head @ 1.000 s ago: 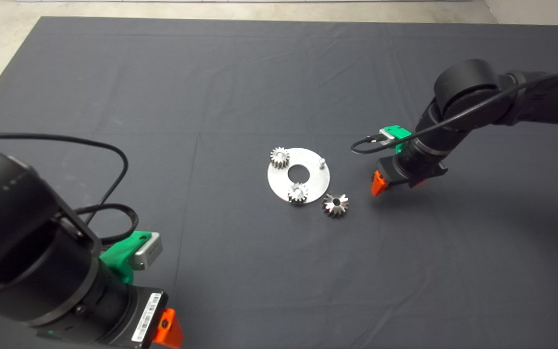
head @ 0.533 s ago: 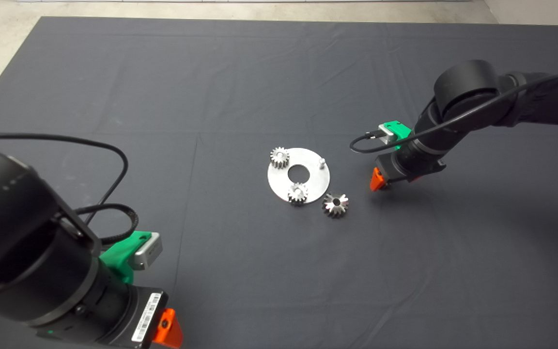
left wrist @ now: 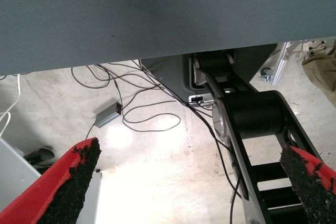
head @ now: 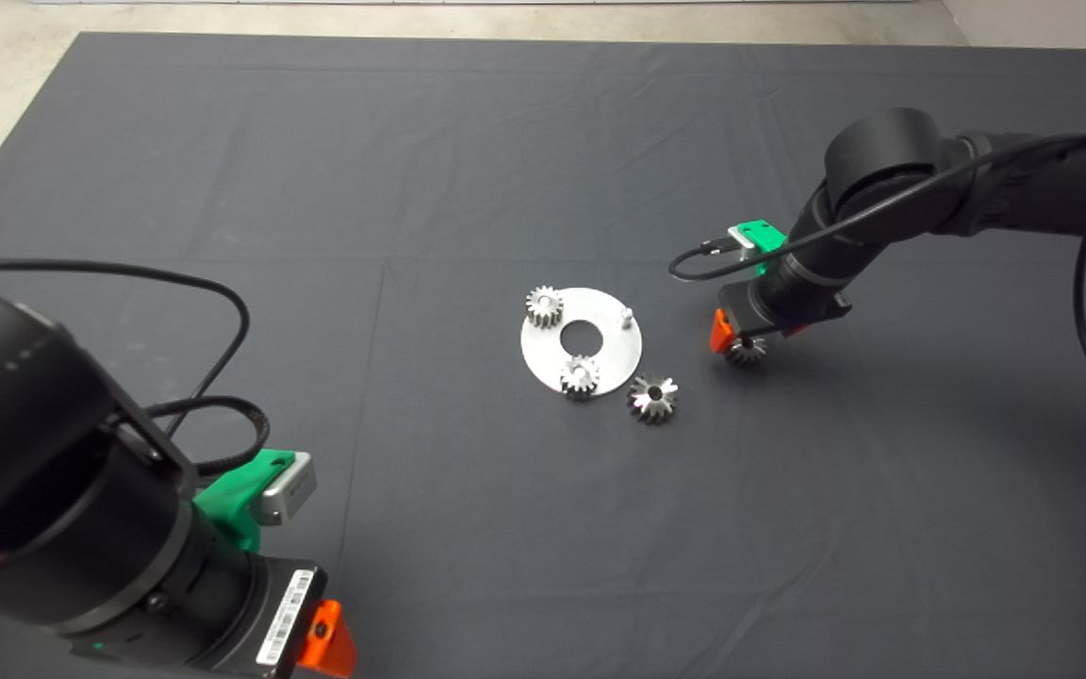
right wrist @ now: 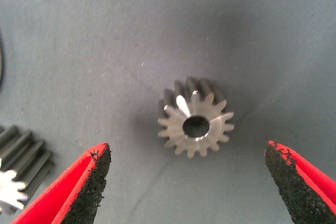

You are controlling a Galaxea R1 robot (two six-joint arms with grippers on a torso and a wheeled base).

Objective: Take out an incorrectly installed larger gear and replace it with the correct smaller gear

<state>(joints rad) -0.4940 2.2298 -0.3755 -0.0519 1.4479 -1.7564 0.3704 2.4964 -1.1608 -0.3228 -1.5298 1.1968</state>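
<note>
The left tool [head: 321, 641] waited at the lower left edge of the surface [head: 222, 141], its fingers [left wrist: 68, 182] spread wide over the floor beyond the mat. Mid-mat lay a flat, round metal plate [head: 604, 354] with a centre hole, carrying two small matte pale gears [head: 544, 306] and a bare peg [head: 628, 314]. The larger gear [head: 653, 397], shiny with flaring teeth, lay on the mat, just off the plate's near right edge. Farther right, the smaller gear [right wrist: 195, 124], dark steel with glinting teeth, lay flat just under the right tool [right wrist: 189, 182], between its open, untouching pads [right wrist: 92, 184].
</note>
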